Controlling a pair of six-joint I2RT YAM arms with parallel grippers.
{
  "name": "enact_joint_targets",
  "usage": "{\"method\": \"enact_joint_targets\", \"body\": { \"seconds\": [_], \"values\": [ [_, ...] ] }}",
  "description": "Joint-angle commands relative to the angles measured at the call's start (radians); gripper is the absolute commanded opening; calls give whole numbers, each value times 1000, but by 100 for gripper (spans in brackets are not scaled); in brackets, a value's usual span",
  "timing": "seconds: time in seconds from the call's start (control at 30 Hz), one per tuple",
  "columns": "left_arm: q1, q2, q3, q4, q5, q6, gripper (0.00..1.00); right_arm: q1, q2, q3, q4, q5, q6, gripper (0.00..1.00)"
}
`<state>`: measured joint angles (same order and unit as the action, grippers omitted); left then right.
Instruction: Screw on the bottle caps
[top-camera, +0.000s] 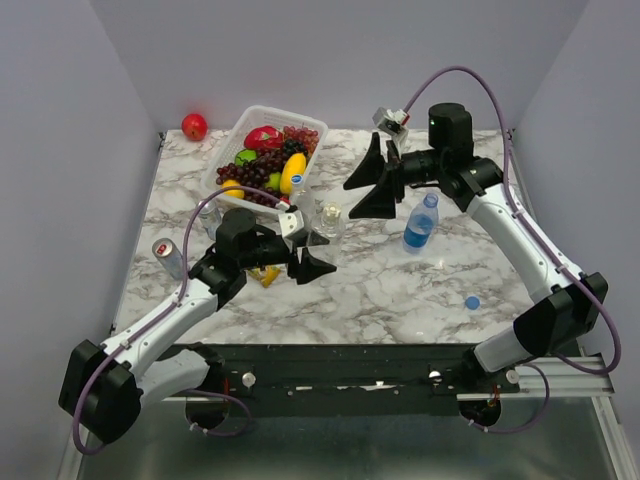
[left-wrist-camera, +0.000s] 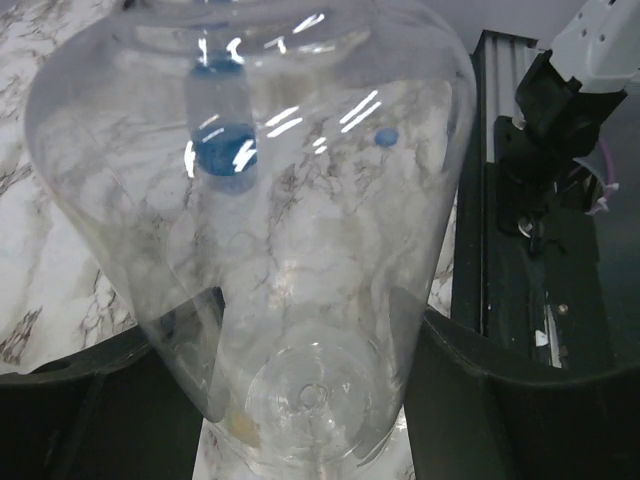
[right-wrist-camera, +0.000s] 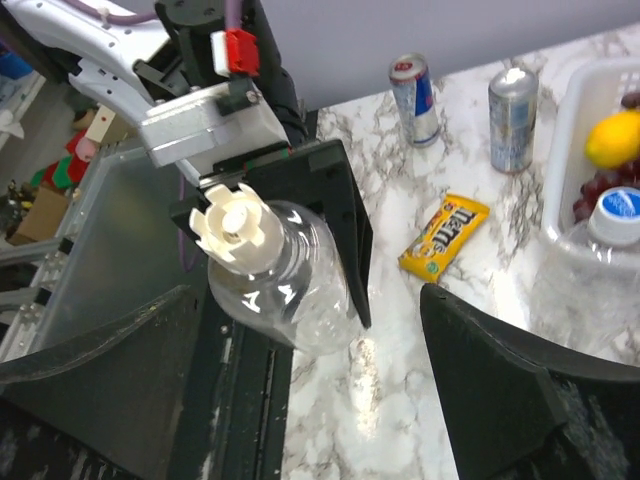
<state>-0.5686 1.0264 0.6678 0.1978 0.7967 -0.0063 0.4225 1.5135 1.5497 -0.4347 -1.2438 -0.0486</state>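
My left gripper (top-camera: 312, 254) is shut on a colourless bottle (top-camera: 328, 222) and holds it tilted above the table. In the left wrist view the bottle (left-wrist-camera: 300, 250) fills the frame between my fingers (left-wrist-camera: 470, 400). It carries a pale whitish cap (right-wrist-camera: 238, 225) that faces my right gripper (top-camera: 375, 185). That gripper is open and empty, a short way beyond the cap. A blue-tinted bottle (top-camera: 421, 224) with no cap stands at centre right. A loose blue cap (top-camera: 472, 302) lies near the front right. Another colourless bottle with a blue-and-white cap (right-wrist-camera: 617, 213) stands by the basket.
A white basket (top-camera: 232, 140) of fruit stands at the back left, with a red apple (top-camera: 194, 126) beside it. Two slim cans (right-wrist-camera: 415, 95) (right-wrist-camera: 512, 120) and a yellow candy packet (right-wrist-camera: 445, 235) are on the left side. The table's near edge meets a black rail (top-camera: 330, 365).
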Motion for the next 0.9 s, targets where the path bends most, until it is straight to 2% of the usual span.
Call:
{"method": "enact_joint_targets", "body": {
  "seconds": [0.0, 0.33, 0.43, 0.5, 0.6, 0.73, 0.87],
  "values": [
    [6, 20, 32, 92, 90, -72, 0, 45, 4, 23, 143, -78, 7, 99],
    [6, 70, 84, 78, 104, -67, 0, 121, 27, 12, 172, -131, 46, 99],
    [22, 83, 75, 129, 88, -162, 0, 122, 8, -13, 192, -120, 79, 99],
    [55, 92, 64, 192, 85, -254, 0, 121, -12, -33, 189, -92, 79, 99],
    [94, 93, 58, 230, 72, -294, 0, 121, -61, -85, 172, -48, 79, 99],
    [127, 81, 59, 236, 72, -299, 0, 117, -130, -152, 107, 21, 20, 100],
    [134, 66, 47, 223, 98, -271, 0, 107, -190, -181, 11, 192, -39, 100]
  ]
}}
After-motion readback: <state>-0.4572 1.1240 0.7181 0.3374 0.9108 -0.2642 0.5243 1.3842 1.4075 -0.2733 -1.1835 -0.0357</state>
